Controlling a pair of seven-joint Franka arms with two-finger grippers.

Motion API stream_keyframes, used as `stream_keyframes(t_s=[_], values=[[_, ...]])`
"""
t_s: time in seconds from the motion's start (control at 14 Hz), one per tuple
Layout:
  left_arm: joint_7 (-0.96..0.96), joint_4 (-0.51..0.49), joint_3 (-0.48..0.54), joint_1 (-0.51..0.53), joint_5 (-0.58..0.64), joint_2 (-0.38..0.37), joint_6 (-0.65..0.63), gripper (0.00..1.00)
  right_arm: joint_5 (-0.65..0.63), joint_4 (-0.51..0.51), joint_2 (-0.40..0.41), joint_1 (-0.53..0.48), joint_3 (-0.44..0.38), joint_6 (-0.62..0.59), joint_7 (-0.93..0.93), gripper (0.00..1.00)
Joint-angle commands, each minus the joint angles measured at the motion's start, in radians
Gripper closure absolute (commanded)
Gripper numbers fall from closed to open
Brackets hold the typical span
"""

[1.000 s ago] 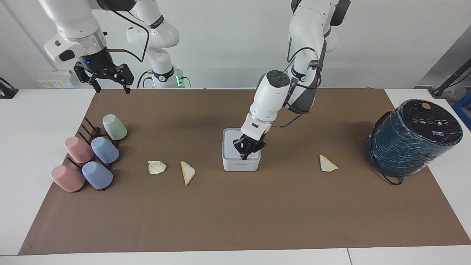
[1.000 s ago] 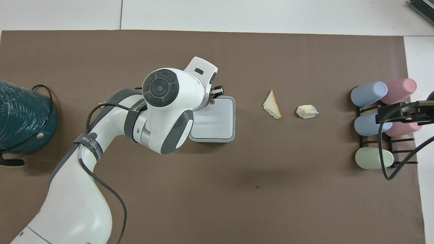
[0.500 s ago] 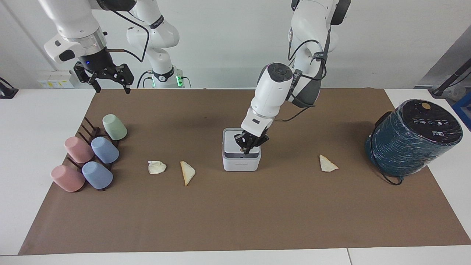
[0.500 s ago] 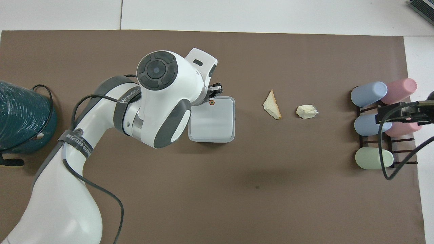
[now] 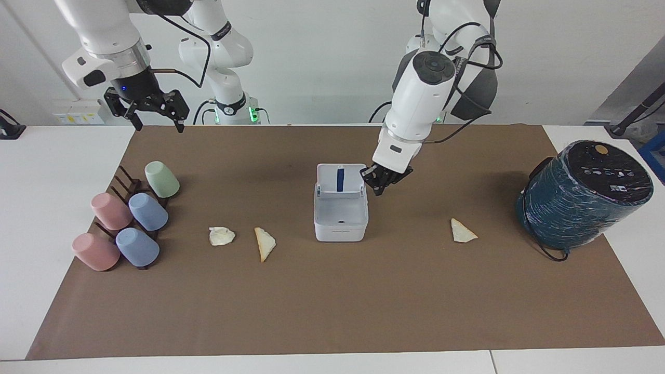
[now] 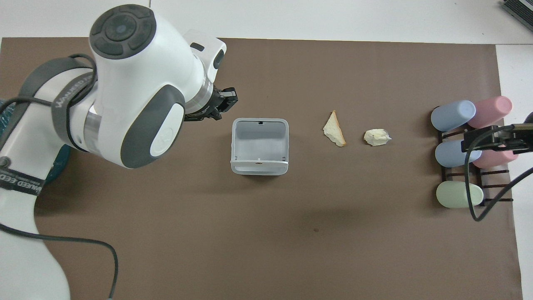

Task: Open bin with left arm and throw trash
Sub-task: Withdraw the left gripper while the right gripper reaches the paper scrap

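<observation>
The white bin [image 5: 340, 224] stands mid-mat with its lid [image 5: 340, 179] swung up, blue strip showing; from above its inside [image 6: 260, 141] is bare. My left gripper [image 5: 380, 188] hangs shut and holding nothing, just beside the raised lid toward the left arm's end, seen from above [image 6: 228, 102] beside the bin. Trash lies on the mat: a wad [image 5: 222, 236] [image 6: 377, 137], a triangle [image 5: 265, 243] [image 6: 334, 129] between wad and bin, and another triangle [image 5: 462, 231] toward the left arm's end. My right gripper [image 5: 158, 123] waits open, high over the cup rack [image 6: 465, 146].
Several pastel cups [image 5: 130, 221] [image 6: 458, 152] lie on a dark rack at the right arm's end. A big teal cylinder with a black top [image 5: 584, 195] [image 6: 25, 141] and its cable stands at the left arm's end. Brown mat [image 5: 332, 301] covers the table.
My left gripper rose off the bin's lid and drew away toward the left arm's end. The lid, shut before, now stands open. The right arm kept still.
</observation>
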Motion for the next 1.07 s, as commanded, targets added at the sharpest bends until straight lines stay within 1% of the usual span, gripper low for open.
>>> stream_keyframes(t_s=[0.0, 0.14, 0.21, 0.29, 0.5, 0.57, 0.71, 0.86, 1.0], values=[[0.060, 0.000, 0.000, 0.056, 0.007, -0.054, -0.099, 1.00, 0.021, -0.058, -0.017, 0.000, 0.008, 0.079, -0.074, 0.00], [0.150, 0.000, -0.005, 0.122, 0.004, -0.103, -0.144, 1.00, 0.032, -0.137, -0.013, 0.058, 0.019, 0.218, -0.097, 0.00], [0.208, 0.000, -0.003, 0.160, 0.002, -0.113, -0.175, 1.00, 0.032, -0.190, -0.013, 0.091, 0.017, 0.309, -0.097, 0.00], [0.263, 0.003, -0.005, 0.194, 0.002, -0.120, -0.208, 1.00, 0.032, -0.216, -0.007, 0.116, 0.019, 0.363, -0.100, 0.00], [0.449, 0.003, -0.002, 0.286, 0.007, -0.139, -0.268, 1.00, 0.032, -0.228, 0.095, 0.167, 0.019, 0.478, -0.157, 0.00], [0.509, 0.003, 0.000, 0.310, 0.008, -0.143, -0.290, 1.00, 0.033, -0.228, 0.132, 0.170, 0.019, 0.510, -0.188, 0.00], [0.632, 0.001, 0.000, 0.355, 0.025, -0.175, -0.311, 1.00, 0.033, -0.228, 0.212, 0.173, 0.020, 0.581, -0.267, 0.00], [0.687, -0.003, -0.005, 0.361, 0.085, -0.206, -0.327, 1.00, 0.033, -0.230, 0.279, 0.178, 0.022, 0.667, -0.300, 0.00], [0.689, -0.008, -0.006, 0.360, 0.087, -0.215, -0.331, 0.98, 0.033, -0.253, 0.328, 0.190, 0.025, 0.751, -0.303, 0.00]])
